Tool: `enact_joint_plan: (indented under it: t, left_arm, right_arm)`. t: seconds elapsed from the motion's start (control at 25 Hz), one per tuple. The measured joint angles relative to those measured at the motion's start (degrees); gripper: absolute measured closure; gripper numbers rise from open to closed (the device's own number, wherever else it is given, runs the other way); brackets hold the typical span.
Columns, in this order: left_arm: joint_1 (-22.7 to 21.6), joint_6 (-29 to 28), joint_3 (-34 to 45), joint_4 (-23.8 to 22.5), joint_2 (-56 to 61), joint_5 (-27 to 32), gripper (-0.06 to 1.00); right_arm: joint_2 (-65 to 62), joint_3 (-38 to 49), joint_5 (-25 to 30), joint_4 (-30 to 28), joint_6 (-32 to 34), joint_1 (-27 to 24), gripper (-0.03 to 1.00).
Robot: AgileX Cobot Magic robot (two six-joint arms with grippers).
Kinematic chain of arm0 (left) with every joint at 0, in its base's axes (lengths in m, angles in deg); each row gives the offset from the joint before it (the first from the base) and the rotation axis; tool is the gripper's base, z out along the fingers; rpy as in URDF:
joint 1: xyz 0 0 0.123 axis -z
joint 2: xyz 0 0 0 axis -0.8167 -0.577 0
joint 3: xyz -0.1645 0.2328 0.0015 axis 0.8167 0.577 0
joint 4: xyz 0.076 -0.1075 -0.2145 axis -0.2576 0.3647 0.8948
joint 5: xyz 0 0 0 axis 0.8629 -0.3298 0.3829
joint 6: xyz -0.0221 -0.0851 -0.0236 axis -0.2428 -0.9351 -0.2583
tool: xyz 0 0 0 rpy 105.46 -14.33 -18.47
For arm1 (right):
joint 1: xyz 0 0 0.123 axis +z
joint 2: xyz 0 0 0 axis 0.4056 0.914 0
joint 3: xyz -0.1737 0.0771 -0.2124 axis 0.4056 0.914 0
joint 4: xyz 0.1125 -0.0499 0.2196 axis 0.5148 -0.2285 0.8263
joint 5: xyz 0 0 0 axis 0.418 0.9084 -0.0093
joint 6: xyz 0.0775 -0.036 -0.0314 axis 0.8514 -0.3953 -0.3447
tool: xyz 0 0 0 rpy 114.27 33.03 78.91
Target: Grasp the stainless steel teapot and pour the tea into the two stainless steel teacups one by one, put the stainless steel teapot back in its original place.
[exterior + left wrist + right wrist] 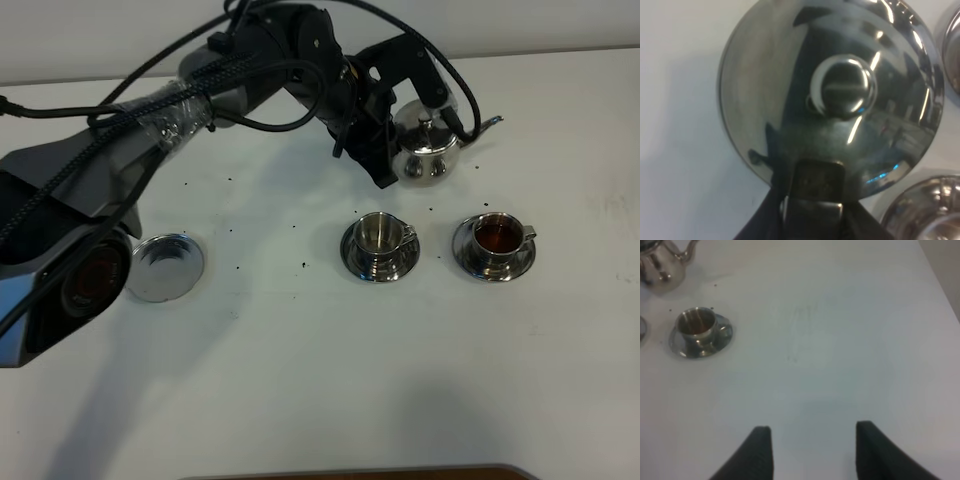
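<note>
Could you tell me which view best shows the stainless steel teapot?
The exterior high view: the shiny rounded stainless steel teapot appears nearly whole, body, lid and spout. The left wrist view shows only its domed lid close up; the right wrist view only a part at the frame's edge.

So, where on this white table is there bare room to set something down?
Free: the white table's whole front strip, the stretch between the flat round steel disc and the empty steel cup, and right of the tea-filled steel cup. Crowded: around both cups and the shiny steel teapot behind them.
</note>
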Motion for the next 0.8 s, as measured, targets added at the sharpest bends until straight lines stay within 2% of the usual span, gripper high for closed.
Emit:
enact_joint_plan:
  t: [0.28, 0.48, 0.64, 0.8]
  left_arm:
    - [-2.0, -7.4, 0.0, -0.4, 5.7, 7.1, 0.67]
    - [-2.2, -10.3, 1.2, -3.5, 7.3, 12.0, 0.67]
    - [-2.5, -11.9, 8.1, -4.4, 11.1, 10.8, 0.67]
    - [-3.3, -12.9, 19.5, -4.6, 18.1, 3.5, 0.67]
  right_arm:
    - [0.0, 0.0, 0.0, 0.0, 0.0, 0.0, 0.58]
    - [0.0, 0.0, 0.0, 0.0, 0.1, 0.0, 0.58]
    - [0.0, 0.0, 0.0, 0.0, 0.1, 0.0, 0.58]
    - [0.0, 0.0, 0.0, 0.0, 0.1, 0.0, 0.58]
